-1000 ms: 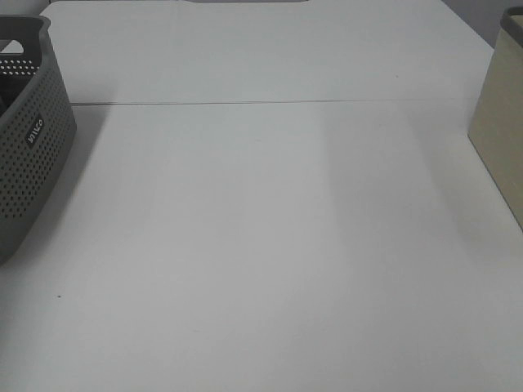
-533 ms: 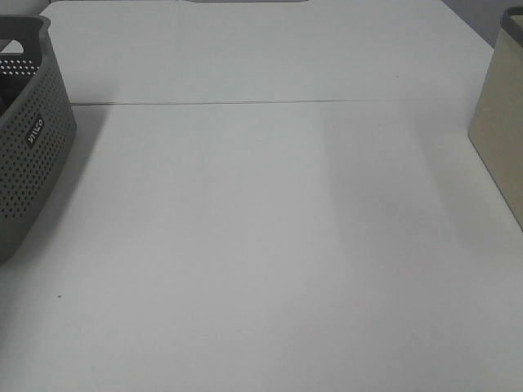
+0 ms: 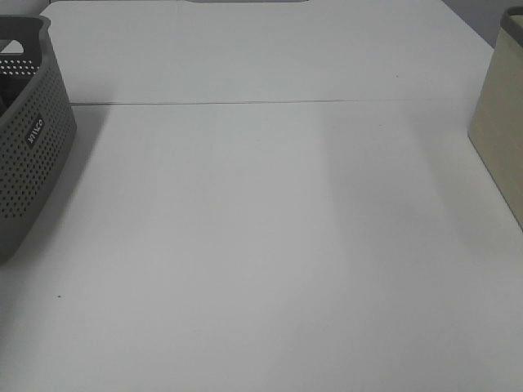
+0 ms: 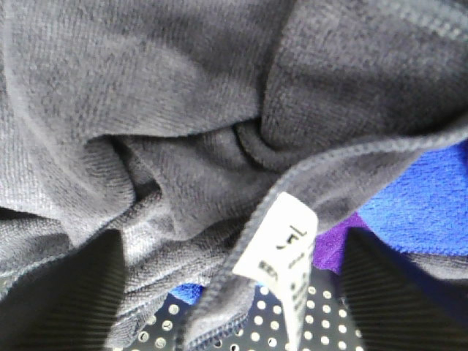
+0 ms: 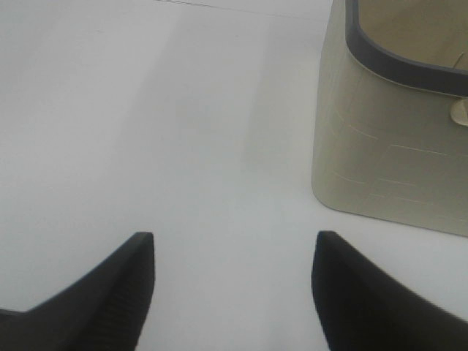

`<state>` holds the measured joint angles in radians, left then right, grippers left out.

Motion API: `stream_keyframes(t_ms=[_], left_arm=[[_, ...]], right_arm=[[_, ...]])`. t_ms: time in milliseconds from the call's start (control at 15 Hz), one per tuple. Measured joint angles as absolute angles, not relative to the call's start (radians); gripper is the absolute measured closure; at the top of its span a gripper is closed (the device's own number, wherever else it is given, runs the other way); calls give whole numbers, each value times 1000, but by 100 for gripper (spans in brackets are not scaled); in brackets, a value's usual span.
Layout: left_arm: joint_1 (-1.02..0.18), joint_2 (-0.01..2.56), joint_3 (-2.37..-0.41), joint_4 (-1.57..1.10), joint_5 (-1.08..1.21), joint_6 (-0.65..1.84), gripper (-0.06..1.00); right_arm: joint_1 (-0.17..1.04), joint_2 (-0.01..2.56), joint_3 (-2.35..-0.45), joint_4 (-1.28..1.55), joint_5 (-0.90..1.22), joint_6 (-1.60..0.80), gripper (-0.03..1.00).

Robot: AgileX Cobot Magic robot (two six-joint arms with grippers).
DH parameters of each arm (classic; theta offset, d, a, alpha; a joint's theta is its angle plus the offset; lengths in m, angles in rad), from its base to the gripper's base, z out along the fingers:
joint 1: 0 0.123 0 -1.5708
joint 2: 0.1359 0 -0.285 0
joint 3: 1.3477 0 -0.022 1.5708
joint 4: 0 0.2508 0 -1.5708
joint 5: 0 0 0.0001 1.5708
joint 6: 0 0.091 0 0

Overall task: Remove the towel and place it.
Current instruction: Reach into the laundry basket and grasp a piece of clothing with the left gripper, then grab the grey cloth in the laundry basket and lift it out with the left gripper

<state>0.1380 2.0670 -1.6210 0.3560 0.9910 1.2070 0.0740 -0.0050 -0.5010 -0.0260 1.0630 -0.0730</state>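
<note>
Left gripper [image 4: 230,241]: jaws apart astride a fold of the towel [image 4: 183,95].
Right gripper [image 5: 234,241]: jaws apart above the surface [image 5: 146,110], near beige bin [image 5: 387,161].
Towel: crumpled charcoal terry, stitched hem, white tag [image 4: 281,245]; in perforated basket [image 4: 292,329], over blue cloth [image 4: 424,205].
High view: basket wall only; towel unseen.

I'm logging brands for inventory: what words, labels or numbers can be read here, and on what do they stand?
Label plate on the grey basket: white lettering, too blurred to read.
White care tag sewn to the towel: dark print, too blurred to read.
Beige bin: no text visible.
Nothing here is clear enough to quote.
</note>
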Motion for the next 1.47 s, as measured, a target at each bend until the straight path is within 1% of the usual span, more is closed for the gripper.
stream_keyframes(t_ms=[333, 467, 600, 667, 867, 933, 1000, 1067, 1267, 1467], left_arm=[[138, 2080, -1621, 346, 998, 1207, 41], [138, 2081, -1621, 344, 993, 1189, 55], [138, 2081, -1621, 344, 993, 1151, 64], [138, 2081, -1621, 344, 993, 1127, 67], [138, 2081, -1621, 345, 993, 1109, 70], [138, 2081, -1621, 356, 993, 1109, 77], [138, 2080, -1621, 369, 993, 1109, 88], [138, 2077, -1621, 371, 993, 1109, 93], [138, 2019, -1621, 376, 992, 1104, 94], [138, 1957, -1621, 364, 993, 1034, 94]], right_arm=[[74, -5, -501, -26, 1063, -73, 35], [74, -5, -501, -26, 1063, -73, 35], [74, -5, -501, -26, 1063, -73, 35], [74, -5, -501, -26, 1063, -73, 35], [74, -5, -501, -26, 1063, -73, 35], [74, -5, -501, -26, 1063, -73, 35], [74, -5, -501, -26, 1063, -73, 35], [74, -5, -501, -26, 1063, -73, 35], [74, -5, -501, -26, 1063, -73, 35], [74, -5, -501, -26, 1063, -73, 35]])
